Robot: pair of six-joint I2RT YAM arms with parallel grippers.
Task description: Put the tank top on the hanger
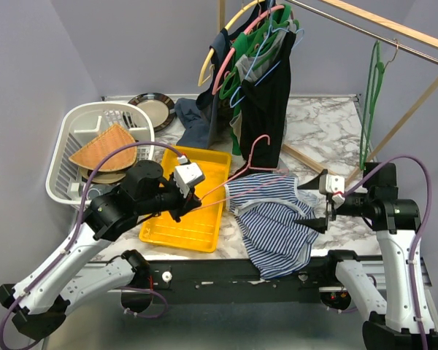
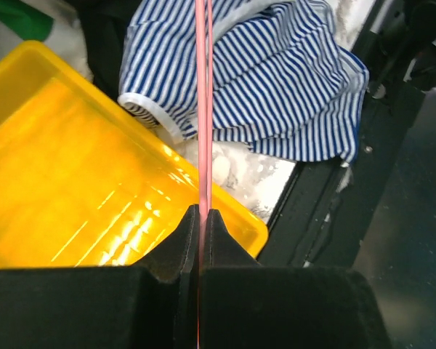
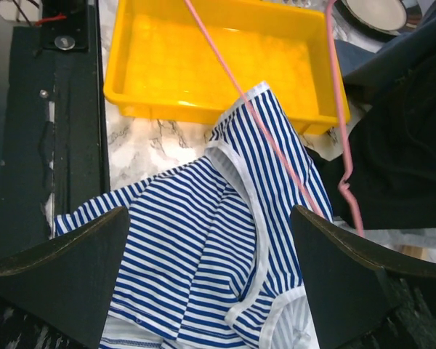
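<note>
We see our left gripper [image 2: 201, 214] clamped on the hanger [image 2: 203, 109] above the tray's [image 1: 190, 219] near right corner. The hanger reaches across the top [image 1: 277, 219], which lies crumpled at the table's [image 1: 328, 131] near edge beside the tray, partly overhanging that edge. Our right gripper [image 3: 209, 214] hovers over the top, fingers wide apart.

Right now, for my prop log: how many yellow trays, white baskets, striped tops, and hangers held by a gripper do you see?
yellow tray: 1
white basket: 1
striped tank top: 1
pink hanger in the left gripper: 1
Total: 4
</note>
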